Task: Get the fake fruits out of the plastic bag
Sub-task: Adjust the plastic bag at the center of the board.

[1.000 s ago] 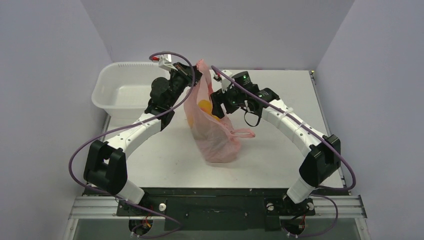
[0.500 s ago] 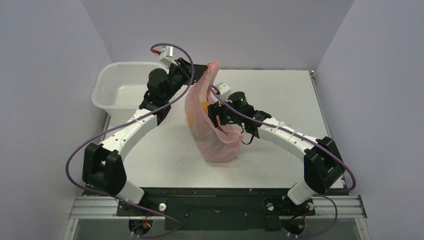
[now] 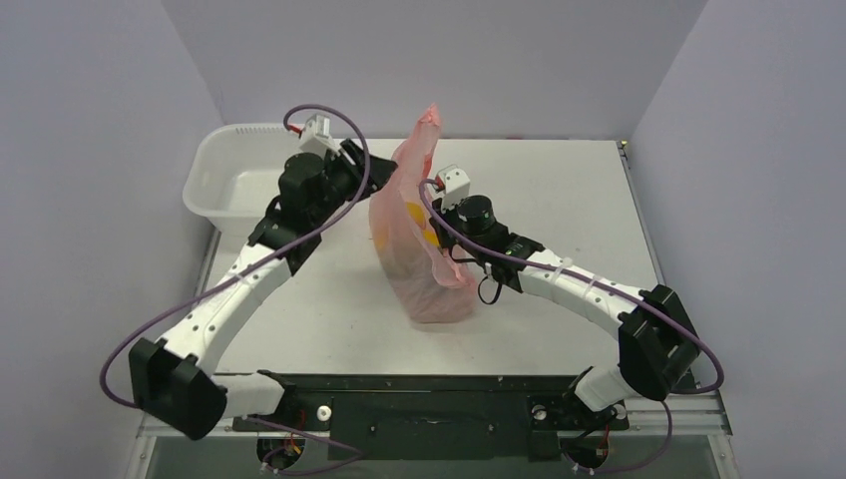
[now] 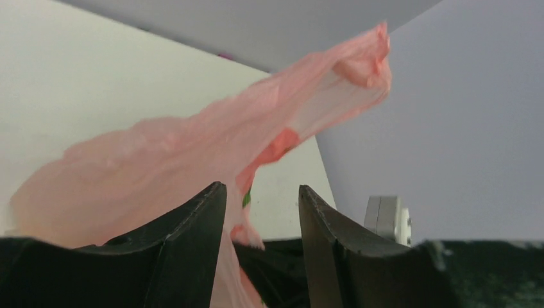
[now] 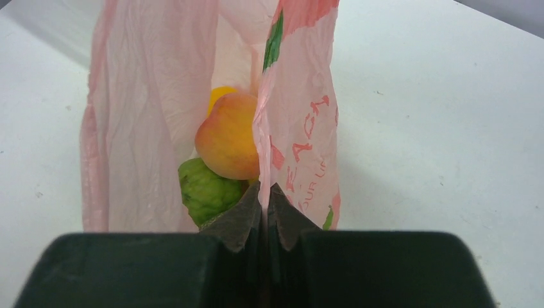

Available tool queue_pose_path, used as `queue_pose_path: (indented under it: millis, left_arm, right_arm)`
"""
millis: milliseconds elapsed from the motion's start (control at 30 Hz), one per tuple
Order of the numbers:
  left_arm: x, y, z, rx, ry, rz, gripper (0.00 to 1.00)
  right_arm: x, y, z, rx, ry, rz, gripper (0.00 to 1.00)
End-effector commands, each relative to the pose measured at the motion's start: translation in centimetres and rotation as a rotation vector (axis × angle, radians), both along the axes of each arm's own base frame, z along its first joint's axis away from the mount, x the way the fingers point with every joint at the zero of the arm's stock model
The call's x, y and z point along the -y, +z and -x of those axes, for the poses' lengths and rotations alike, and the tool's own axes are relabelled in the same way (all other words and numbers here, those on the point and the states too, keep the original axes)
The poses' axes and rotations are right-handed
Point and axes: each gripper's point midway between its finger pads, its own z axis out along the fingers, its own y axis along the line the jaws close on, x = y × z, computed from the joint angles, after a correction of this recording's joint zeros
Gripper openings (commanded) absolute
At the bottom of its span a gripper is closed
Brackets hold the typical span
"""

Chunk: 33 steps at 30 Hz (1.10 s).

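Both bent inward: right fingers (image 5: 244, 215) pinching plastic bag (image 5: 301, 128) edge, left fingers (image 4: 192, 231) parted.

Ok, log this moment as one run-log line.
left end effector: open, plastic bag film just beyond fingertips | right end effector: shut on plastic bag | fake fruits: orange, green visible inside bag

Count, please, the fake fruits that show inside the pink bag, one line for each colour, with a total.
orange fruit: 1
yellow fruit: 1
green fruit: 1
Total: 3 in view through the opening of the plastic bag; its folds may hide more.
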Motion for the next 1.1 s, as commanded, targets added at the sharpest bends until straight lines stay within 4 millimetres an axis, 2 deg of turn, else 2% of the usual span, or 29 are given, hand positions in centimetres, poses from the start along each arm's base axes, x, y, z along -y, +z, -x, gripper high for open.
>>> queue_pose_path:
  millis: [0, 33, 67, 100, 167, 200, 233, 267, 300, 333, 400, 467, 500, 533, 567, 633, 667, 767, 867, 933, 1067]
  left_arm:
    - [-2.9, -4.8, 5.7, -0.182, 0.190, -0.085, 0.44]
    - [-2.0, -5.4, 6.7, -0.193, 0.178, -0.102, 0.45]
    - [-2.9, -6.7, 7.0, -0.227, 0.248, -0.126, 0.46]
    - [-2.7, -7.6, 7.3, -0.244, 0.284, -0.149, 0.46]
    - [-1.7, -9.6, 7.3, -0.304, 0.292, -0.171, 0.48]
    - [-1.4, -9.5, 7.2, -0.322, 0.299, -0.164, 0.49]
    - [-1.0, -11.1, 7.0, -0.362, 0.308, -0.203, 0.50]
    - [-0.4, -10.5, 6.7, -0.363, 0.311, -0.191, 0.51]
    - [0.1, -11.5, 6.5, -0.377, 0.317, -0.220, 0.53]
    - [0.5, -11.2, 6.2, -0.373, 0.323, -0.218, 0.53]
    - [1.1, -12.1, 5.8, -0.385, 0.332, -0.232, 0.53]
    - [1.5, -12.7, 5.5, -0.390, 0.333, -0.228, 0.46]
    - [1.5, -12.8, 5.4, -0.388, 0.335, -0.228, 0.32]
    - [1.4, -12.8, 5.4, -0.387, 0.337, -0.233, 0.25]
    - [0.8, -12.7, 5.6, -0.387, 0.355, -0.247, 0.14]
    - [-0.5, -12.1, 5.8, -0.375, 0.388, -0.261, 0.02]
    - [-1.1, -12.0, 6.0, -0.370, 0.395, -0.270, 0.00]
    - [-3.4, -10.8, 6.5, -0.336, 0.382, -0.281, 0.00]
    - [-5.9, -10.5, 6.3, -0.337, 0.372, -0.259, 0.00]
    - [-6.4, -10.4, 6.6, -0.335, 0.301, -0.221, 0.00]
    - [-7.9, -10.6, 6.7, -0.323, 0.245, -0.210, 0.00]
  right_arm:
    - [0.1, 4.0, -0.3, 0.101, -0.020, -0.080, 0.00]
    - [-0.1, 4.0, -0.2, 0.098, -0.013, -0.085, 0.00]
    - [-0.3, 4.1, 0.1, 0.092, 0.000, -0.098, 0.00]
    - [-0.4, 4.2, 0.1, 0.089, 0.005, -0.104, 0.00]
    - [-0.6, 4.3, 0.4, 0.086, 0.014, -0.116, 0.00]
    - [-0.7, 4.3, 0.4, 0.081, 0.014, -0.120, 0.00]
    - [-0.7, 4.2, 0.5, 0.078, 0.015, -0.121, 0.00]
    - [-0.9, 4.2, 0.7, 0.074, 0.028, -0.126, 0.00]
    - [-1.1, 4.3, 0.9, 0.072, 0.035, -0.130, 0.00]
    - [-1.1, 4.2, 1.0, 0.068, 0.038, -0.135, 0.00]
    - [-1.2, 4.4, 1.2, 0.074, 0.039, -0.142, 0.00]
    - [-1.1, 4.5, 1.1, 0.079, 0.025, -0.135, 0.00]
    - [-0.6, 4.3, 0.9, 0.084, -0.005, -0.116, 0.00]
    - [-0.3, 4.4, 0.7, 0.089, -0.023, -0.106, 0.00]
    - [0.6, 4.5, 0.3, 0.102, -0.065, -0.081, 0.00]
    - [2.2, 4.5, -0.2, 0.130, -0.126, -0.030, 0.00]
    - [2.8, 4.7, -0.4, 0.146, -0.141, -0.010, 0.00]
    - [5.6, 4.9, -1.7, 0.178, -0.183, 0.074, 0.00]
    - [8.3, 5.2, -3.3, 0.159, -0.211, 0.073, 0.00]
    - [11.1, 5.5, -5.0, 0.146, -0.249, 0.067, 0.00]
    - [13.3, 5.9, -6.5, 0.118, -0.224, 0.009, 0.00]
